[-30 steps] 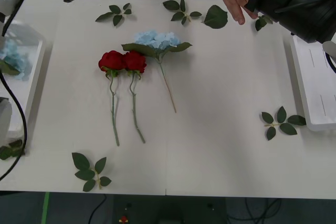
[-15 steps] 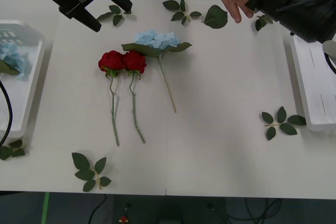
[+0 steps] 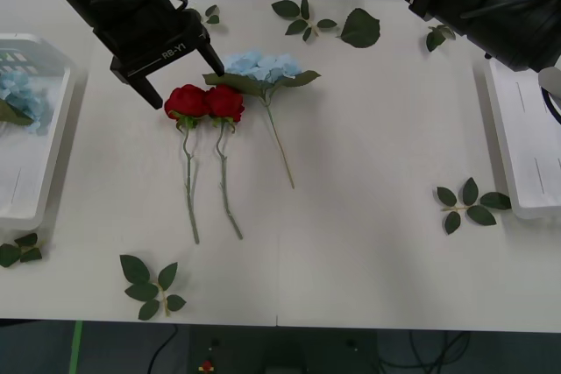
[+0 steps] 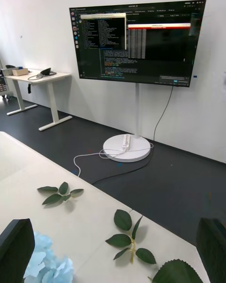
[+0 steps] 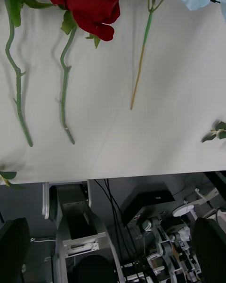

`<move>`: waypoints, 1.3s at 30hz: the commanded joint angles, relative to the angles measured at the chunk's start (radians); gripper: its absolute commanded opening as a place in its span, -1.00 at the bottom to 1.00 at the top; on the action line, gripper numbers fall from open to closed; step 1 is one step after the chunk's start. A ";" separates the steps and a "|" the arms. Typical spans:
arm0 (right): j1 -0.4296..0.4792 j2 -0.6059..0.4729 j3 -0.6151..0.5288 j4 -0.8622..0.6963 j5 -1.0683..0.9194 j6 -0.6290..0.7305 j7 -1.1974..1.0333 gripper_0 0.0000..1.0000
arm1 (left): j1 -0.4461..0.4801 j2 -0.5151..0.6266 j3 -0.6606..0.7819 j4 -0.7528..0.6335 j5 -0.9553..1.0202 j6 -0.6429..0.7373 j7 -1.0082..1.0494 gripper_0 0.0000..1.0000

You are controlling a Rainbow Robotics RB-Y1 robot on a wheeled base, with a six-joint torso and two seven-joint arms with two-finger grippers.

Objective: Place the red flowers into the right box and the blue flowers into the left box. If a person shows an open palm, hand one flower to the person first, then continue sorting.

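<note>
Two red flowers lie side by side at the table's middle left, stems toward me. One blue flower lies just right of them, and another rests in the left box. My left gripper hovers open just behind the red blooms, and its black fingers hold nothing. The right arm is raised at the far right, above the right box. Its gripper is open and empty, facing the room. The person is out of view.
Loose green leaf sprigs lie along the far edge, near the right box and at the front left. A large monitor on a stand is in the room beyond the table.
My left arm has swung from the left box side over to the red flowers. The person's hand at the far edge has withdrawn from view. The right arm stayed put.
</note>
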 commanded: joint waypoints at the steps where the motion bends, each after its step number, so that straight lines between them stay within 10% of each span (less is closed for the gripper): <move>1: 0.002 -0.003 -0.021 -0.012 -0.011 -0.012 0.038 1.00 | -0.037 0.049 0.001 -0.008 0.022 -0.026 0.062 1.00; 14: 0.002 -0.185 -0.018 -0.001 -0.227 0.241 0.014 1.00 | 0.038 0.088 -0.007 -0.019 -0.021 -0.069 -0.016 1.00; 27: 0.075 -0.508 -0.018 0.005 -0.523 0.645 0.049 1.00 | 0.159 0.171 -0.270 -0.050 0.036 -0.483 -0.142 1.00; 39: 0.215 -0.646 -0.018 -0.066 -0.697 0.701 0.122 1.00 | 0.173 0.186 -0.534 -0.050 0.053 -0.853 -0.151 1.00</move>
